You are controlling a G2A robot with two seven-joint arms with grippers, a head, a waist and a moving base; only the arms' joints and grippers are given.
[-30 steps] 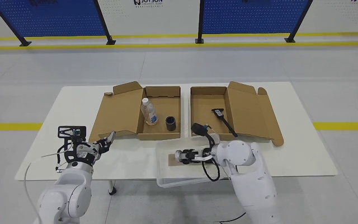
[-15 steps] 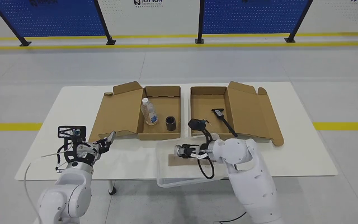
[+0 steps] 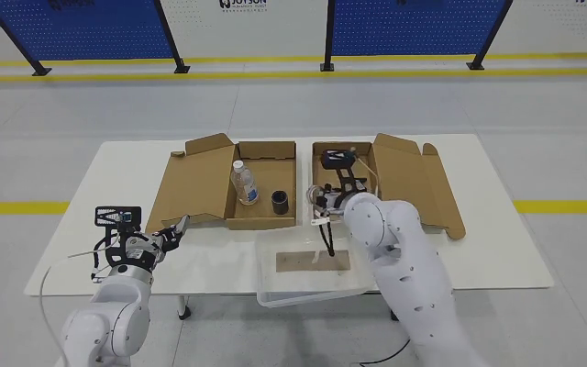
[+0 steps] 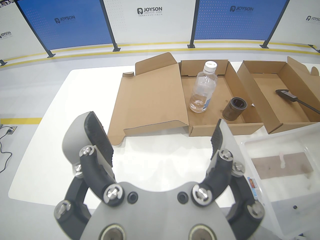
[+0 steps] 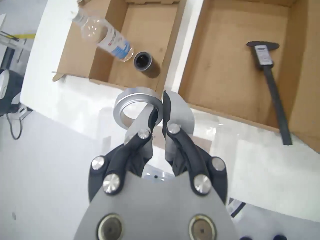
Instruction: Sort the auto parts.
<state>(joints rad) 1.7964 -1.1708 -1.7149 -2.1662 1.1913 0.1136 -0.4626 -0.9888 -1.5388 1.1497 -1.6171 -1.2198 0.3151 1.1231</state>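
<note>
My right gripper (image 5: 160,112) is shut on the rim of a silver metal ring (image 5: 137,101), held above the table's gap between the two cardboard boxes; in the top view that gripper (image 3: 316,204) hangs near the right box's near-left corner. The left box (image 5: 150,18) holds a clear water bottle (image 5: 107,38) and a dark cylindrical bushing (image 5: 146,64). The right box (image 5: 240,48) holds a long black tool (image 5: 271,76). My left gripper (image 4: 160,141) stands open and empty over the table's left side, also seen as the left gripper (image 3: 179,227) in the top view.
A clear plastic bin (image 3: 275,294) with a brown card (image 3: 312,262) on its floor sits at the table's front edge. Both boxes have flaps folded out flat. White table surface (image 3: 110,183) lies bare at the far left.
The right arm has lifted out of the clear bin and swung back toward the boxes with the ring in its grip. The left arm has kept still.
</note>
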